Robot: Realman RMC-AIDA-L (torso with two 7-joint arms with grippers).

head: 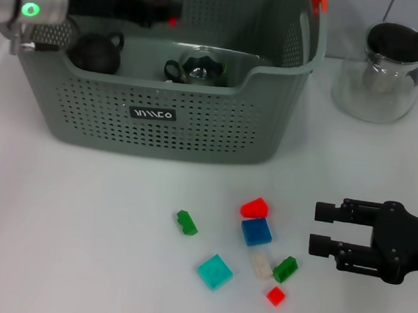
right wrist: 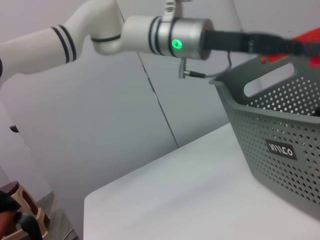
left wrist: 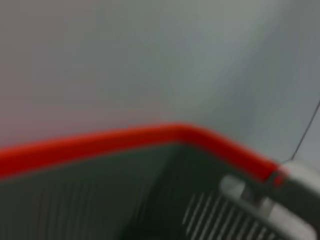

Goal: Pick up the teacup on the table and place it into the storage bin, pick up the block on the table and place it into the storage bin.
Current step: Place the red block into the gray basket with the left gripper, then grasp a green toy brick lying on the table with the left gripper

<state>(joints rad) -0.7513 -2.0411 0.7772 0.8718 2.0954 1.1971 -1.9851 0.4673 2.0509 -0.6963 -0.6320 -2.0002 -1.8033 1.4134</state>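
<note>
The grey perforated storage bin (head: 197, 125) stands at the back of the table. A glass teacup (head: 196, 68) with a dark handle lies inside it, beside a dark round pot (head: 94, 52). My left gripper (head: 172, 9) hovers over the bin's back part; it also shows in the right wrist view (right wrist: 280, 45) above the bin (right wrist: 280, 145). Several small blocks lie on the table in front of the bin: red (head: 254, 207), blue (head: 256, 231), cyan (head: 215, 271), two green (head: 185, 222) (head: 285, 268). My right gripper (head: 319, 228) is open and empty, just right of the blocks.
A glass pitcher (head: 386, 70) with a black lid stands at the back right. A white block (head: 260, 264) and a small red block (head: 276, 295) lie among the others. The left wrist view shows a long red edge and the bin's grey wall close up.
</note>
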